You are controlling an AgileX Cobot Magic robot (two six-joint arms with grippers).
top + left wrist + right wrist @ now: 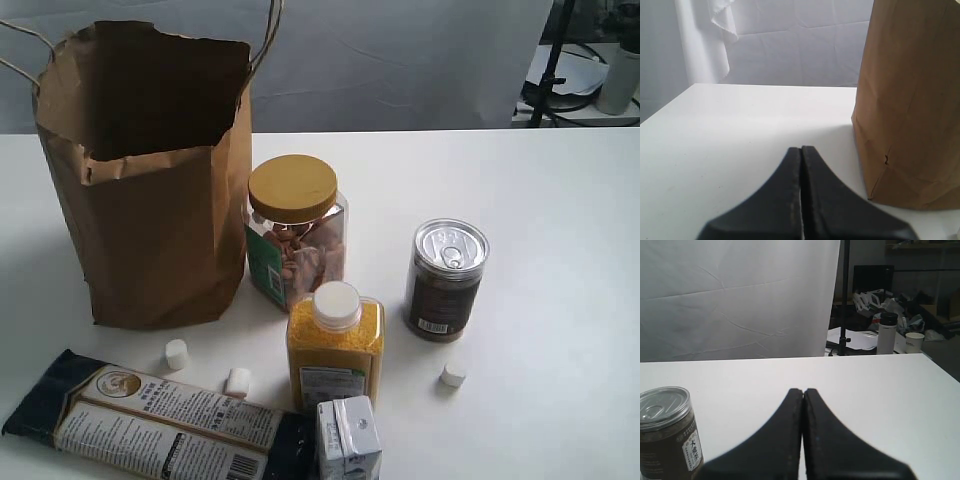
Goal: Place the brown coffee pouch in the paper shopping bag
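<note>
White tabletop (560, 300), white cloth backdrop behind. Exterior view, left to right:

- paper shopping bag (160, 240) stands upright at far left, mouth open, rim creased, twisted handles up. Inside is dark, so contents can't be made out.
- black-and-cream packet (150, 425) lies flat in front of the bag, near the front edge.
- two small white chunks (177, 353) sit between bag and packet.
- clear jar (297, 235) with mustard-yellow lid stands just right of the bag, close to touching it.
- bottle of yellow grains (335, 350) with white cap stands in front of the jar; small grey-white carton (348, 440) is just in front of that.
- dark can (446, 280) with silver pull-tab lid stands apart to the right, with a third white chunk (453, 374) in front of it.

brown coffee pouch: not visible in any view; can't tell where it is.

left gripper (801, 150): jaws clenched, nothing between them, well above bare table with the bag's side wall nearby.

right gripper (803, 391): jaws clenched, empty, with the can nearby.
</note>
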